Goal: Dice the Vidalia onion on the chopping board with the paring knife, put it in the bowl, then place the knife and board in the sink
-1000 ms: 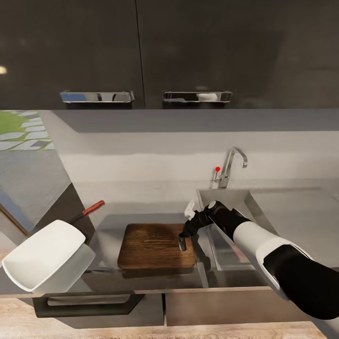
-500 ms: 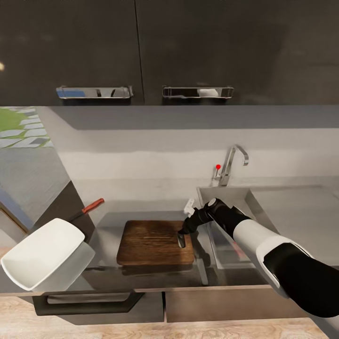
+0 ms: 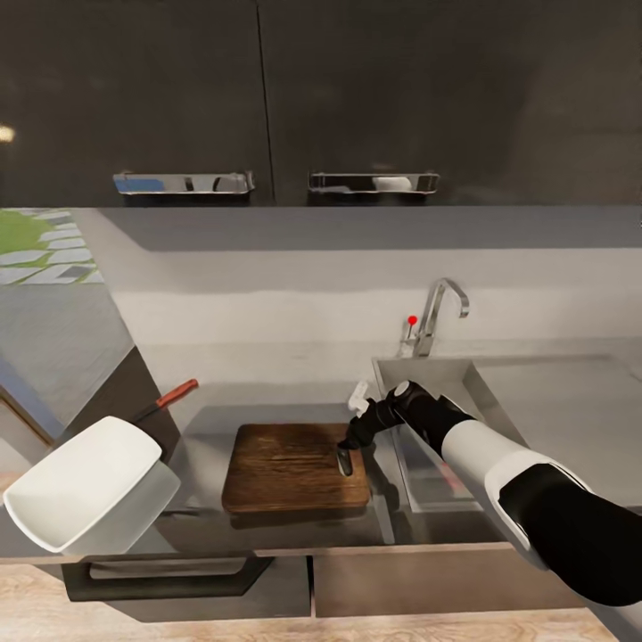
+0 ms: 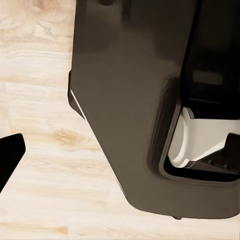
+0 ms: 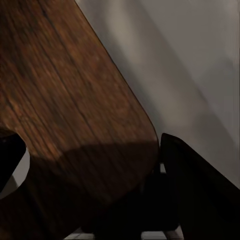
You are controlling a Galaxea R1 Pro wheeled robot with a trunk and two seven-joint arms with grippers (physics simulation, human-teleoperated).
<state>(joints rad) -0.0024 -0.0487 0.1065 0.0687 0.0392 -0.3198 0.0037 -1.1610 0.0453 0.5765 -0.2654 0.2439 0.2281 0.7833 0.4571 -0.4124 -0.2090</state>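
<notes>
The chopping board (image 3: 295, 465) lies flat on the grey worktop (image 3: 267, 397), just left of the sink (image 3: 535, 392), long side running left-right. The right hand (image 3: 345, 456) hangs over the board's right end, near the edge facing the sink, fingers pointing down at the wood. In the right wrist view the board (image 5: 65, 125) takes up much of the picture w/ its rounded corner showing; one dark finger (image 5: 200, 195) sits off the board's edge over the grey surface, the other at the opposite side at the board's handle hole — so the hand looks spread across the board's end, not pressed together, and whether it touches the wood can't be told.

The paring knife (image 3: 166, 399) lies at the back left of the worktop, red handle up-right, blade partly hidden behind the bowl (image 3: 85, 481). The bowl is white, tilted, at the front left corner, well apart from the board.

The tap (image 3: 437, 316) w/ its red dot stands behind the sink basin. A small white object (image 3: 359, 392) sits by the sink's back-left corner, just behind the right hand — too small to identify.

Left wrist view: a dark cabinet body (image 4: 140, 100) over pale wood floor (image 4: 40, 150), one dark fingertip (image 4: 10, 155) at the frame edge; left hand's state can't be told.
</notes>
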